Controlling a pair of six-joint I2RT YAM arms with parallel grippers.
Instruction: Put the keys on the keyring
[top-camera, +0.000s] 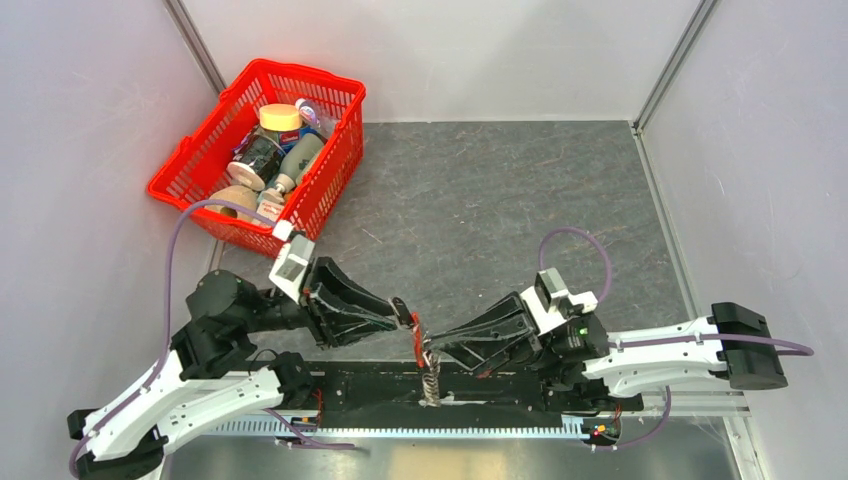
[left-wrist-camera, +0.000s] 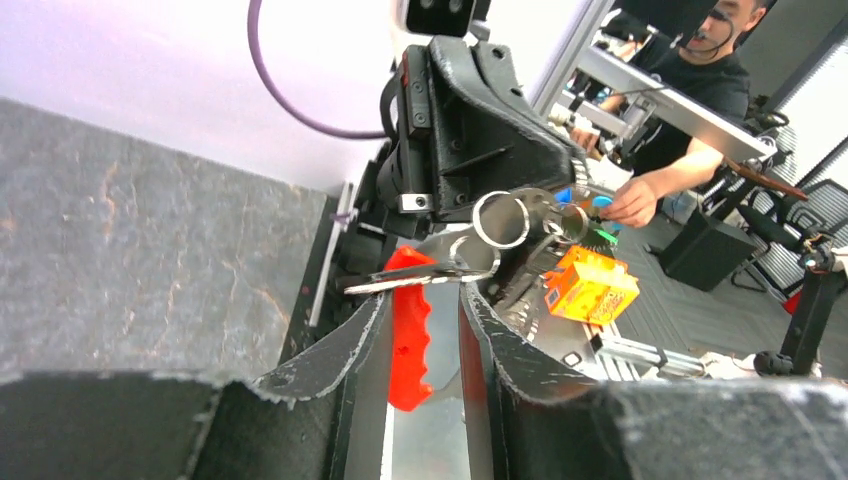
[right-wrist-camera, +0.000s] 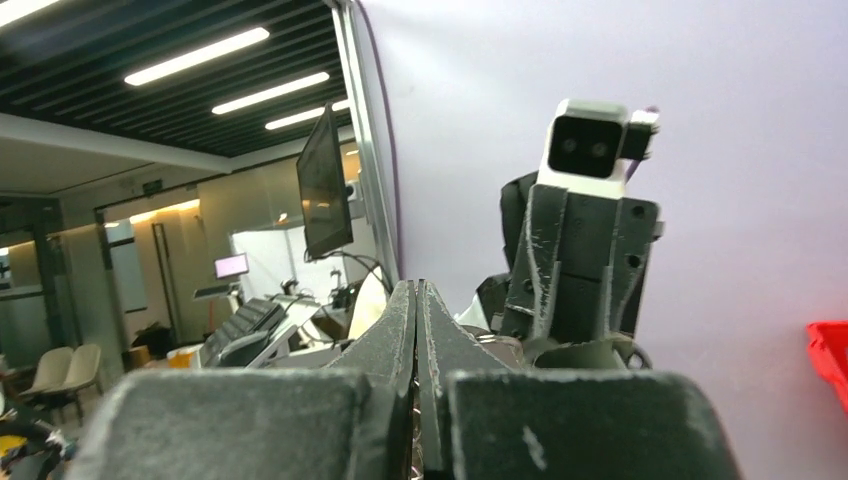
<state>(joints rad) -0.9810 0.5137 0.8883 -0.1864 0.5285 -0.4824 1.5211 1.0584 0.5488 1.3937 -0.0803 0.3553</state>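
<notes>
Above the near edge, the right gripper (top-camera: 428, 347), clenched on the keyring (top-camera: 431, 385), should steady it while the open left gripper (top-camera: 407, 316) regrips.

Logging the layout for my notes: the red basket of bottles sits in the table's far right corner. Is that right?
No. The red basket of bottles sits in the table's far left corner, as the top external view shows.

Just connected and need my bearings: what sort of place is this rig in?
Probably a robotics lab inside an office: a white-walled cell around the grey table, a person working just beyond it, and a monitor and office chairs under strip lights.
</notes>
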